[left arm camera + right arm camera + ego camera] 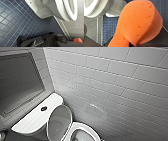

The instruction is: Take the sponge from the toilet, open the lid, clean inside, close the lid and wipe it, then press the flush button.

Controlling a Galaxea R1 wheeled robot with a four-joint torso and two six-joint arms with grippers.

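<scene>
**Q:** What bounded the working space?
**A:** A white, glossy, brick-tiled wall (117, 84) ran close along one side of the white ceramic toilet (35, 119). Dark blue, small-square tiled floor (12, 25) lay open on the other side.

**Q:** And the lid?
**A:** The white oval lid (58, 122) stood raised in front of the cistern, leaving the bowl rim exposed.

**Q:** The grippers?
**A:** The right gripper (133, 44) clasped the orange-red, peanut-shaped sponge (139, 25) low beside the bowl. Whether the left gripper (37, 42) was clenched or released could not be told. The small, dark, round flush button (44, 108) sat mid-cistern.

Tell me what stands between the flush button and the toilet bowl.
In the head view, the lid, raised upright, stands between them: the flush button sits on the cistern top behind it, and the bowl opens in front of it.
</scene>
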